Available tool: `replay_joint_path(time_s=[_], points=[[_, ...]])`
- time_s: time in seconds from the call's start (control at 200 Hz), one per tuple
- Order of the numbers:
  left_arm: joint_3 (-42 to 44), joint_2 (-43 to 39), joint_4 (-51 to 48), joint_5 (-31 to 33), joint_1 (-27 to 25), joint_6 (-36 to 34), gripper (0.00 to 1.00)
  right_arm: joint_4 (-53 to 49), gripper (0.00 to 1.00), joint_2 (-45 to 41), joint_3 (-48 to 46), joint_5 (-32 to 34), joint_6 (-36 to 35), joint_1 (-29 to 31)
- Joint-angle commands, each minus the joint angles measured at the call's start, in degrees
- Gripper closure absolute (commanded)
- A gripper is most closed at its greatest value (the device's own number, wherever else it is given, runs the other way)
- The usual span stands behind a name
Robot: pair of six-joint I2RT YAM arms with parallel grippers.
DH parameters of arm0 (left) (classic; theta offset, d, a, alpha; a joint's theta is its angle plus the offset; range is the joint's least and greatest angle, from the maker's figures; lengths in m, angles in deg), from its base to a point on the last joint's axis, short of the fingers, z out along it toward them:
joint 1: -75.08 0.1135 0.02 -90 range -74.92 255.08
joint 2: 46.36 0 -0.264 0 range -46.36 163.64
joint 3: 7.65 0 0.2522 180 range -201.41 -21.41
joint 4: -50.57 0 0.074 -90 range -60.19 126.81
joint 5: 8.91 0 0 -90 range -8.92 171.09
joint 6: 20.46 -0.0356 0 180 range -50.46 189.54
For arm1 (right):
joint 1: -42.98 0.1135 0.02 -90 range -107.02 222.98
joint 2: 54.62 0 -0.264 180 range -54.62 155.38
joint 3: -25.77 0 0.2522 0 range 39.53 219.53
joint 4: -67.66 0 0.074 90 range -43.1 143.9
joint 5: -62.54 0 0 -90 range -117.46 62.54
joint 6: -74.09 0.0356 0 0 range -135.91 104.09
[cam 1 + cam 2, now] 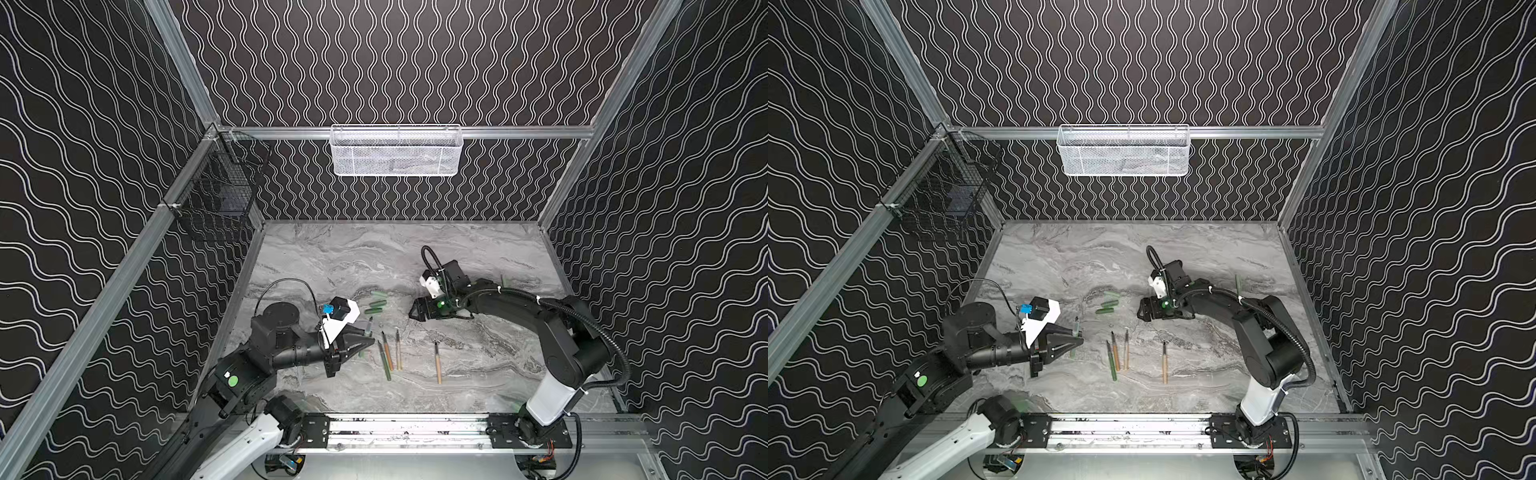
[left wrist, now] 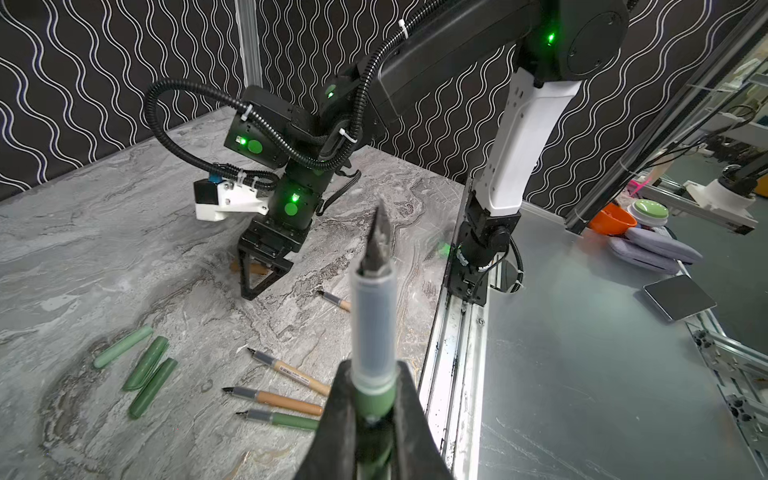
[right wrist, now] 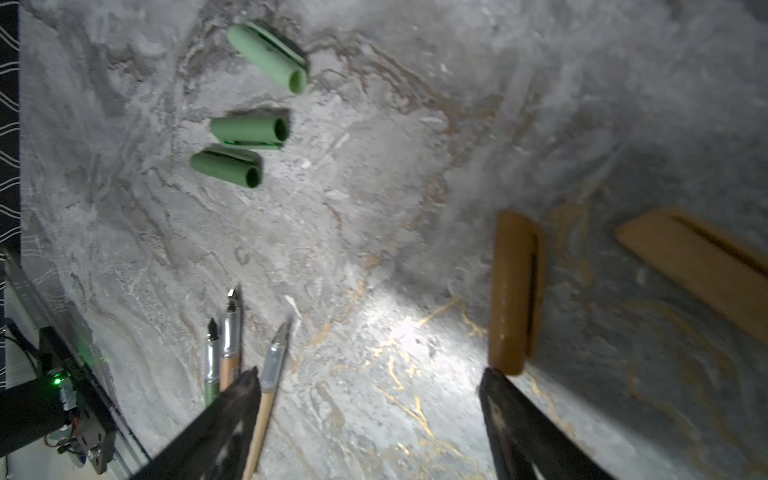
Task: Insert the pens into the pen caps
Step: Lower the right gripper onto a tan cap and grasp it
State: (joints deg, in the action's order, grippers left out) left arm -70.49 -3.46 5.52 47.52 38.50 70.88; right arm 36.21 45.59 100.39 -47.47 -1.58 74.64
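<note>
Left wrist view, left fingers pinching pen, right arm stooped low

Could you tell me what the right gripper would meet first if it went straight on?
Probably the nearer orange pen cap, lying just ahead of one finger of the right gripper; between the open jaws only bare table lies ahead. Depth is unclear.
</note>
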Motion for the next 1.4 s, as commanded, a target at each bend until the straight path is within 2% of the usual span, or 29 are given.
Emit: replay_joint_path(time_s=[0.0, 0.215, 0.33, 0.576, 0.901, 1.396], points=[[-0.1, 0.2, 2.5, -1.2, 0.4, -0.4, 1.0, 0.1, 0.15, -0.6, 1.2, 0.1, 0.0, 0.3], [-0.1, 0.0, 2.5, -1.6, 1.1, -0.4, 1.0, -4.7, 0.15, 2.1, 5.8, 4.3, -3.0, -0.5], [0.0, -0.1, 2.6, -1.7, 1.4, -0.3, 1.0, -7.4, 0.19, 5.3, 8.7, 7.2, -3.9, -0.6], [0.1, -0.4, 2.5, -1.5, 1.7, -0.4, 1.0, -10.3, 0.41, 9.7, 12.2, 11.6, -4.0, -0.4], [0.0, -0.7, 2.3, -1.2, 1.8, -0.5, 1.0, -10.6, 0.69, 13.3, 13.5, 10.9, -4.2, -0.4], [0.1, -0.3, 2.9, -2.2, 2.1, 0.0, 1.0, -14.0, 0.75, 14.1, 14.5, 16.0, -4.7, 1.2]])
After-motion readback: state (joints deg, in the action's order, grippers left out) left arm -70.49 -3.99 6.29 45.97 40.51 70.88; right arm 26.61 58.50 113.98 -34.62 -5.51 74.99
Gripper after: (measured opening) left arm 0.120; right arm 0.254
